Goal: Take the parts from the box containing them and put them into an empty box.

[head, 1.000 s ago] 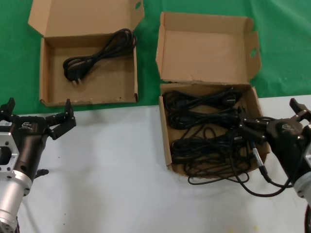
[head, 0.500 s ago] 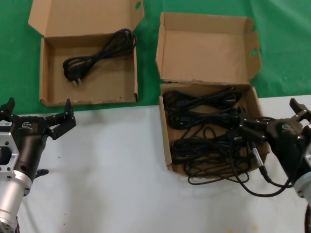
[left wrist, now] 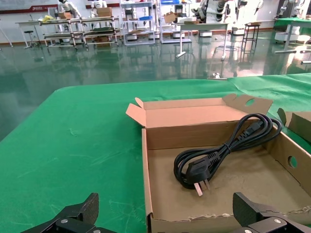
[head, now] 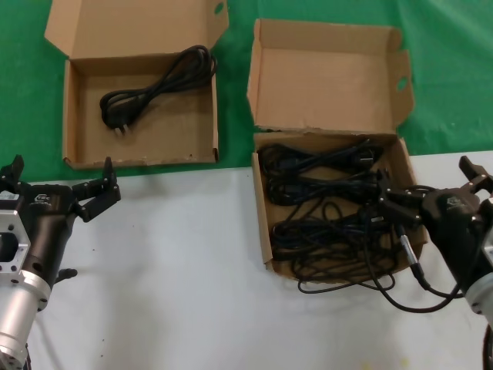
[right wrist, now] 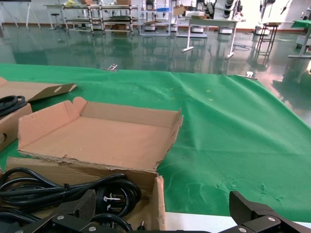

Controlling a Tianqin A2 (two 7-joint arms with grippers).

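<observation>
The squarish box (head: pixel 333 204) stands open, its front part on the white table (head: pixel 169 270) and its back part on the green cloth (head: pixel 447 69). Its lid (head: pixel 327 77) lies folded back behind it, with folded side flaps and an oval hole (head: pixel 401 83) in the flap on the robot's right side. Inside this box lies a tangled heap of black power cables (head: pixel 327 212), and one cable loop (head: pixel 370 287) hangs over the front wall onto the table.

To the robot's left of the squarish box, well apart from it, is the wider shallow box (head: pixel 139 104), fully on the green cloth. Its flat lid (head: pixel 135 27) is folded back and has a small oval hole (head: pixel 219 9) near one corner. One coiled black cable with a plug (head: pixel 158 83) already lies in this box; the left wrist view shows it too (left wrist: pixel 218 155).

The right gripper (head: pixel 431 196) is at the right front corner of the squarish box, just beside the cable heap. Its fingers are spread wide and they hold nothing.

The left gripper (head: pixel 58 185) hovers over the table, just in front of the wider box and far to the left of the squarish box. Its fingers (head: pixel 106 185) are also spread wide and empty.
</observation>
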